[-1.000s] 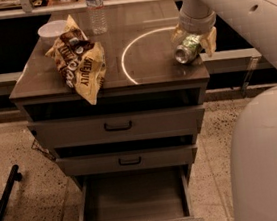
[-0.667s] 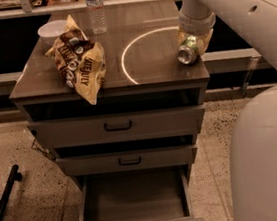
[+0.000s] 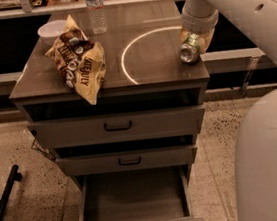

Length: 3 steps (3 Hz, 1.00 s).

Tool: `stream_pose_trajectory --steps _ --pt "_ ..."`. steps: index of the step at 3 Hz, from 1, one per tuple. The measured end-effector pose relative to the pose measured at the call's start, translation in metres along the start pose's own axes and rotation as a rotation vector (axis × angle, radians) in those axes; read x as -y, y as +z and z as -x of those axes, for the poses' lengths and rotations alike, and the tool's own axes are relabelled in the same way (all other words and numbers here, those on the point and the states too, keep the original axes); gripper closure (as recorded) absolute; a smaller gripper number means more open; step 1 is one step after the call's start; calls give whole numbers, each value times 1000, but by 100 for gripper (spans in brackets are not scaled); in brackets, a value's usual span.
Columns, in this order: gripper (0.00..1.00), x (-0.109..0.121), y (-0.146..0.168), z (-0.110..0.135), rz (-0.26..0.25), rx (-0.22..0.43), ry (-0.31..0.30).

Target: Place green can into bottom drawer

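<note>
Camera view: the gripper (image 3: 194, 44) is at the cabinet top's (image 3: 158, 64) right edge, near the front corner, its claw pinching the green can (image 3: 189, 52), which is tipped with a silver end showing. The bottom drawer (image 3: 134, 201) stands pulled open below. At front-left lies a snack bag (image 3: 79, 59) (lettering reads "LATE JULY").

Legible text: one item. The bag (image 3: 80, 64), lying on the left half of the worktop (image 3: 154, 55), carries dark capitals along its yellow lower panel reading "ATE JULY", with the leading letter unclear. The smaller print on its brown upper panel cannot be read.

The bottle (image 3: 95, 9) at the worktop's back has an illegible label. The can (image 3: 190, 52) at the worktop's front right shows no readable marking. The gripper (image 3: 194, 48) is clamped around it there and is unmarked.
</note>
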<state>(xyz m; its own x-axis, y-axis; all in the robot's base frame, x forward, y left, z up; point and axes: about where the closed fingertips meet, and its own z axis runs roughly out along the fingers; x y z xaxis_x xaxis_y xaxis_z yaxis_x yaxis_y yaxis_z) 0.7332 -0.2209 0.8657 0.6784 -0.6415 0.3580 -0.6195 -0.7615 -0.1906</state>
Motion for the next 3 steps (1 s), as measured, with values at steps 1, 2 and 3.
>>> stream_pose_trajectory --steps 1,2,3 --pt "100 -7 -37 -9 -71 -20 11" --pt "100 -23 -84 -2 -132 -33 18" --pt "100 -26 -90 0 -133 -37 14"
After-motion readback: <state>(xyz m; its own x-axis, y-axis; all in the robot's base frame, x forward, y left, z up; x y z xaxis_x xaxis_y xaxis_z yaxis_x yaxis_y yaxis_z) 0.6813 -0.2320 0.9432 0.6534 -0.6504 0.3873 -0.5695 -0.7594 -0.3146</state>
